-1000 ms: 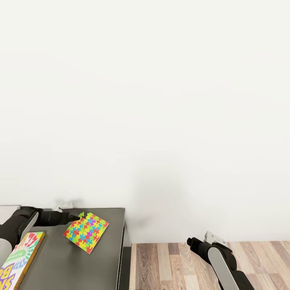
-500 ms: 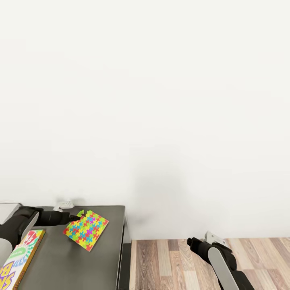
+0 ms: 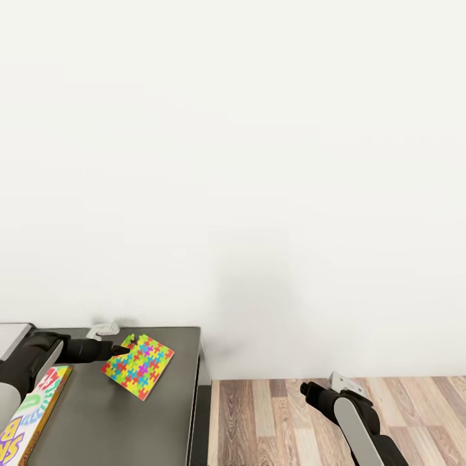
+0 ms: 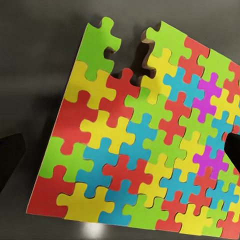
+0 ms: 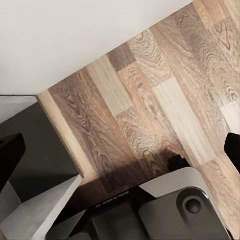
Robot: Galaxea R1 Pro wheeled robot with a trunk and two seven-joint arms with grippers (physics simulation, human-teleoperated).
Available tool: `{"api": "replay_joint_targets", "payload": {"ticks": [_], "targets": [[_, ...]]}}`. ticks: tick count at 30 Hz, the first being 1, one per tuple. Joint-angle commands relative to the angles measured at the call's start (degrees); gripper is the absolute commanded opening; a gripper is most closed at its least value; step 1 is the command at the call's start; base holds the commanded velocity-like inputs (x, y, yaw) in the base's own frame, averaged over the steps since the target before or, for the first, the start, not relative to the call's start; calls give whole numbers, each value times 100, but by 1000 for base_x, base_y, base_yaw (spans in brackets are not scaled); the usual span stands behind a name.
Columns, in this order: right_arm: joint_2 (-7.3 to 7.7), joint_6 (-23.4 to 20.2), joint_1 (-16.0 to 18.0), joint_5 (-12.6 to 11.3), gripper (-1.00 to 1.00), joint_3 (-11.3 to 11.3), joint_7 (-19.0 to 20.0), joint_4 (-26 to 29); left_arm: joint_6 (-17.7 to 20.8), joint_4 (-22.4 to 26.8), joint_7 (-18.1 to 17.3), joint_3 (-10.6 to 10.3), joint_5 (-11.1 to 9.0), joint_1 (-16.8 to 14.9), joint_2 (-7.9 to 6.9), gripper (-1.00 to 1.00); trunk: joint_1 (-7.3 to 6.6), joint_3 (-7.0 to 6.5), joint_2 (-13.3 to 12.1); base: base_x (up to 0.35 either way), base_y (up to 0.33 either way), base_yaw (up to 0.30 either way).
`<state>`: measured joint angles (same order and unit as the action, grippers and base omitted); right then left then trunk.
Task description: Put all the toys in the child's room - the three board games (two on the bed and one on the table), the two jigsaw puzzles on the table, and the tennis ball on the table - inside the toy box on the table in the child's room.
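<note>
1. Dark-grey counter [image 3: 162, 401]: the puzzle [image 3: 138, 366] has stayed at the left tool [image 3: 123, 350] tip while the camera dipped slightly.
2. Left tool fingers flank the puzzle, spread; pinch unconfirmed.
3. Right tool [image 3: 309, 390]: state cannot be told, idle above the floor [image 3: 278, 421].
4. Judgement: puzzle not yet lifted.

Your left arm [image 3: 29, 362]: matte black tubular links, light grey rounded panel along side, pale grey segment at frame edge. Your right arm [image 3: 356, 421]: same black joints, light grey oval forearm shell, small white angular bracket on top (near wrist). Right wrist view: your base [image 5: 150, 210] has grey-white rounded housing, black trim, round recessed fastener, faint printed marking (unreadable).
</note>
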<state>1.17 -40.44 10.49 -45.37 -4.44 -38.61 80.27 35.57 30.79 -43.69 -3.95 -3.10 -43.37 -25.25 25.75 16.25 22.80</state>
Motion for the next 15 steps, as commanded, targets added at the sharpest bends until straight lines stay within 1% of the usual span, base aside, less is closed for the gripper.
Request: {"api": "replay_joint_targets", "payload": {"ticks": [1, 15], "targets": [[6, -7, 5, -51, 100, -13, -59, 7, 39, 6, 0, -27, -33, -5, -7, 100, 3, 21, 12, 0, 0, 0], [6, -2, 5, -51, 100, -13, -59, -7, 38, 6, 0, -27, -33, -5, -2, 100, 3, 153, 12, 0, 0, 0]]}}
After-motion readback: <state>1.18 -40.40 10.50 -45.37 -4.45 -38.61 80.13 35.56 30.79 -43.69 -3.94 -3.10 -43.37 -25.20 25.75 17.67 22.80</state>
